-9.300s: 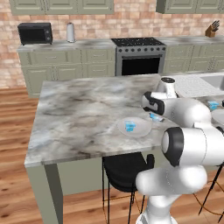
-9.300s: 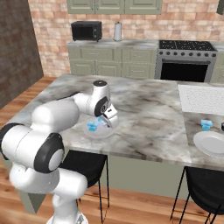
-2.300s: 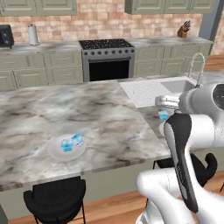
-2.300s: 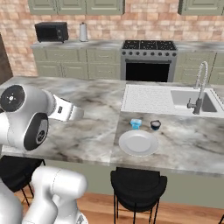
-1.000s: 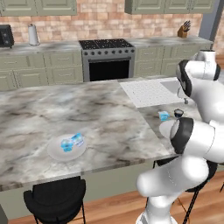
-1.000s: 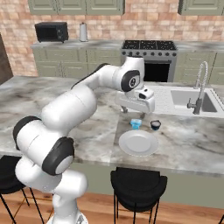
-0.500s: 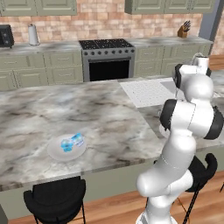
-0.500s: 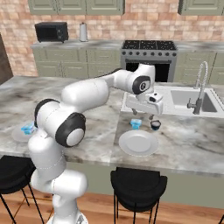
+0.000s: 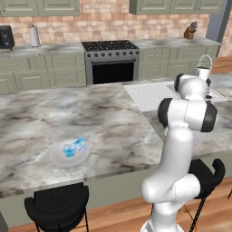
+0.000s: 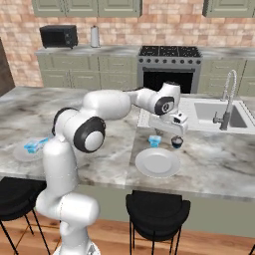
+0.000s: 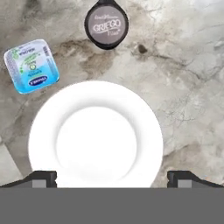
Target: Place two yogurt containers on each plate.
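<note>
On the far left of the marble island counter (image 10: 99, 164), a round, shallow, pale grey-white plate (image 9: 59, 158) already carries 2 tiny light-blue yogurt tubs (image 9: 73, 147), lying side by side near its middle; I judge that plate finished.

Further right, by the sink (image 10: 219, 112), sits the second round, pale glossy plate (image 10: 158, 163), bare. Just beyond its rim stand 2 containers: a light-blue, square-shouldered yogurt tub with white markings (image 11: 31, 65) on the left, and a round, dark-lidded cup with pale lettering (image 11: 106, 24) to its right. Both rest on the counter, close to the plate but not on it, and near each other without touching.

The white arm's two-finger gripper (image 10: 168, 130) hangs above this group, and its dark fingertips (image 11: 43, 178) stand wide apart with nothing between them.

The step in hand seems to be the approach for filling the second plate. The next move, as I judge it, calls for descending over the dark-lidded cup, straddling it, closing, then carrying it the short way onto the plate.
</note>
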